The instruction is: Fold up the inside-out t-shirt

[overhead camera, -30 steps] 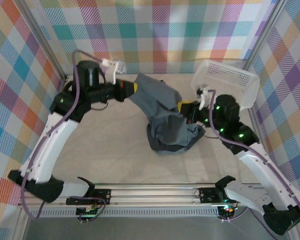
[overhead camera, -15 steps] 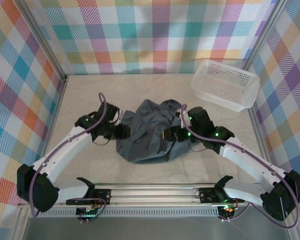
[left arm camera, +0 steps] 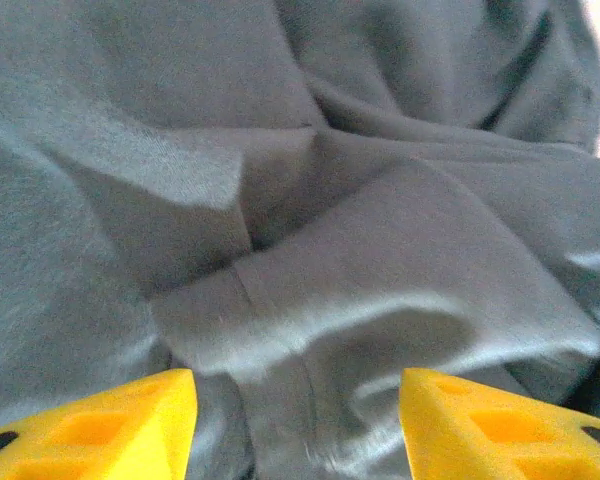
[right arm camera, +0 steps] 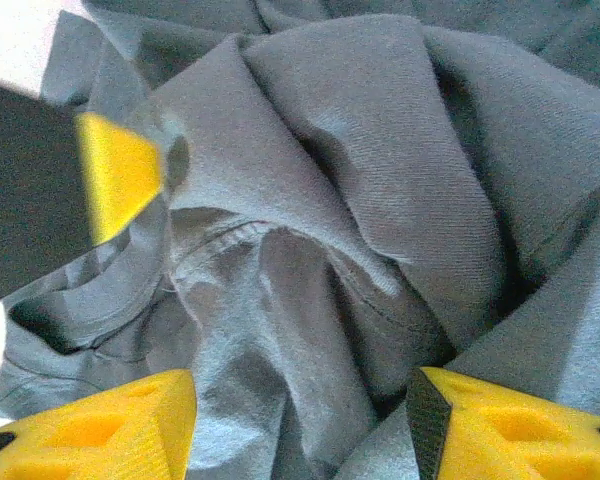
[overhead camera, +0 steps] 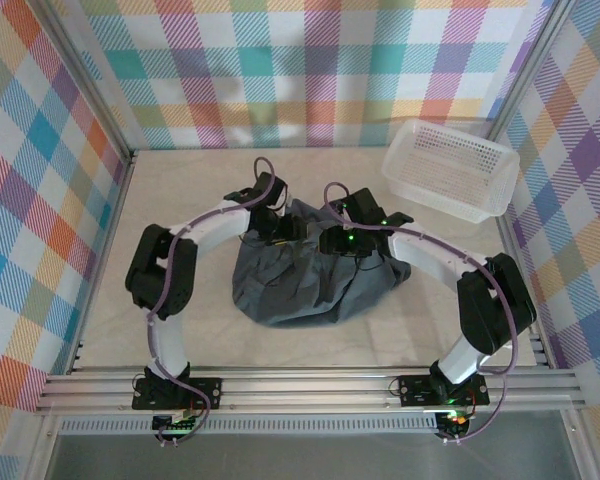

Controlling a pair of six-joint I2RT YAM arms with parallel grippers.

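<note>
Overhead: basket [overhead camera: 435, 195] near crumpled t-shirt [overhead camera: 300, 290]; wrists: left tool [left arm camera: 295, 385], right tool [right arm camera: 300, 380] spread.

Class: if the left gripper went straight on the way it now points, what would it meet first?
Most likely the crumpled t-shirt, which lies straight ahead of the left gripper, whose jaws stand open; how close it is remains unclear.

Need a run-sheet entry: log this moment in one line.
grey t-shirt: crumpled, unfolded | left fingers: open over it | right fingers: open over it | white mesh basket: empty
</note>
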